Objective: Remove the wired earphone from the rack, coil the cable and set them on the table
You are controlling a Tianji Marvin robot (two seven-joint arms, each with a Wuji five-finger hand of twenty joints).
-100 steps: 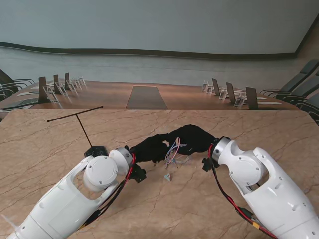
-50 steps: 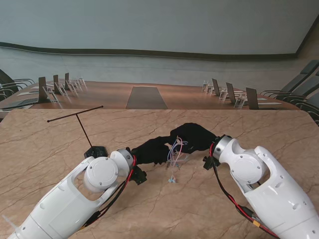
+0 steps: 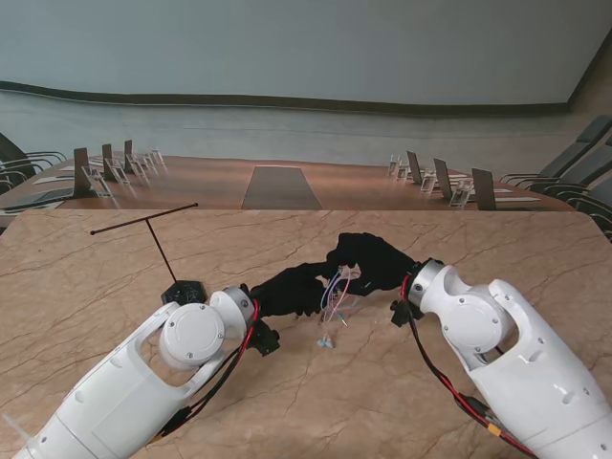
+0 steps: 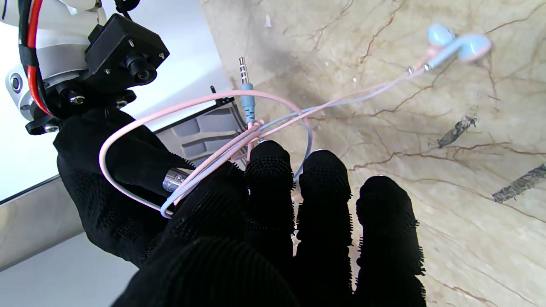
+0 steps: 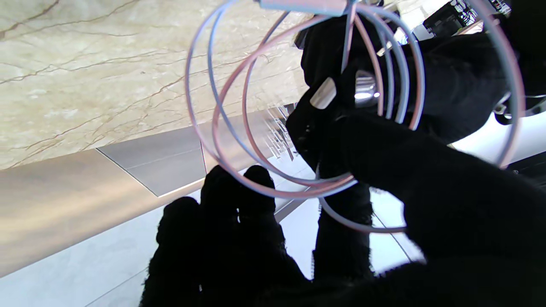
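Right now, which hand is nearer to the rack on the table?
Left. The left hand is just right of the rack, close to its base. The right hand is farther right, beyond the earphone cable.

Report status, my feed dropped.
Left hand shut on earphone cable, right hand opening, coils between them. Earbuds hanging from cable. Nothing blocking.

Glossy white arm shells with red and black cables, black nubbed gloves on left hand (image 3: 292,287) and right hand (image 3: 371,260).

Conference desks (image 3: 277,184), chairs (image 3: 574,158), pale wall (image 3: 306,48).
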